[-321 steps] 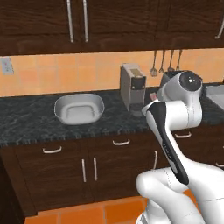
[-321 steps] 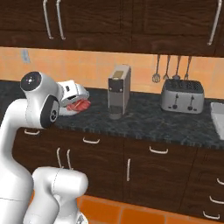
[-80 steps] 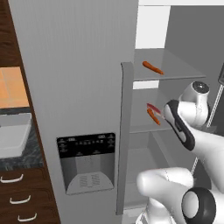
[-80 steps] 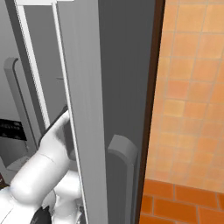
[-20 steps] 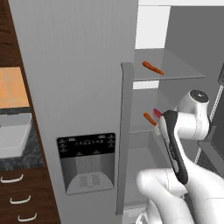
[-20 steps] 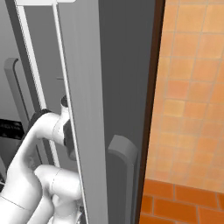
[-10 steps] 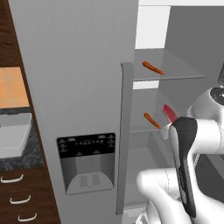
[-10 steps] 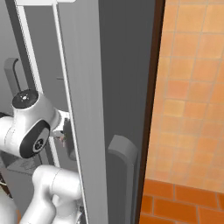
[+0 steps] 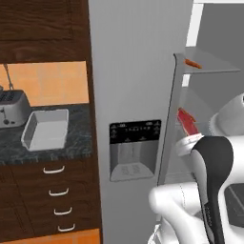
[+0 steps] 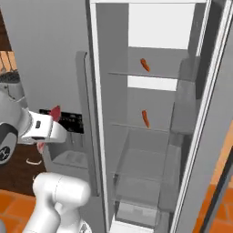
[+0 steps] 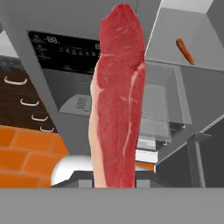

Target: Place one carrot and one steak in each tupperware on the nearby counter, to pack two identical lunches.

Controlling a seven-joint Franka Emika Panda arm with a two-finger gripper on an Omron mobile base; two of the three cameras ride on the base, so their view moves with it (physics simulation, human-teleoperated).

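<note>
The gripper [image 10: 47,129] clasped a steak [image 11: 117,94] (red, fat-streaked) upright before the open fridge [image 10: 150,113]; two carrots [image 10: 144,64] lay on its shelves, a tupperware [image 9: 45,128] on the counter [image 9: 71,145].

We see a red steak [image 11: 117,96] on end with a pale fat edge, two orange carrots [image 10: 144,64] [image 10: 145,118] on separate fridge shelves, a pale rectangular tupperware [image 9: 46,128] on the dark marbled surface [image 9: 71,145].

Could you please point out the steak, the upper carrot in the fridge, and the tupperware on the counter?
steak [image 11: 117,96]: hand view, middle of the red slab.
upper carrot [image 10: 144,64]: right base view, its middle.
tupperware [image 9: 29,135]: left base view, its left wall.
</note>
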